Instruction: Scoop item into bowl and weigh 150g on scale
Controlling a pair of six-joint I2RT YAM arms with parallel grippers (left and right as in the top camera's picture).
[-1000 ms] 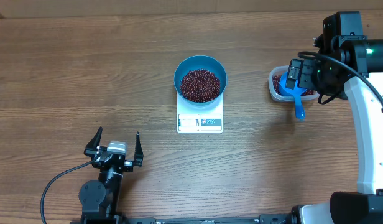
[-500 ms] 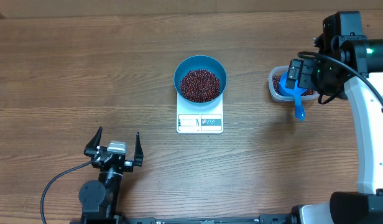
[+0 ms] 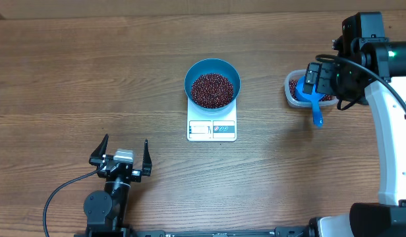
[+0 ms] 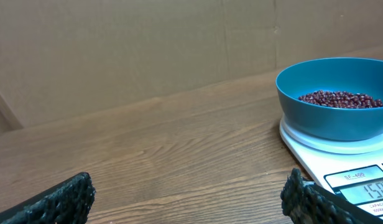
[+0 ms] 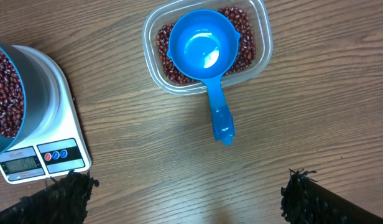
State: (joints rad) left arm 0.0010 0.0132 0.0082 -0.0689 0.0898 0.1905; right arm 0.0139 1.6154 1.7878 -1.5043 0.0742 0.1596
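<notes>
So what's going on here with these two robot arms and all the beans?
The robot is weighing out red-brown beans. The blue bowl holding them sits on the white kitchen scale. The empty blue scoop rests in the clear tub of more beans, handle poking over its rim. Nothing is being held: the right end effector hangs open near the tub, and the left end effector sits open, away from everything.

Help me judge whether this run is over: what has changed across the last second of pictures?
Nothing visibly changed. The round bright blue bowl of small dark red-brown beans rests on the flat white square scale, the small blue plastic scoop lies in the clear plastic tub, and the left gripper and right gripper stay open, holding nothing.
</notes>
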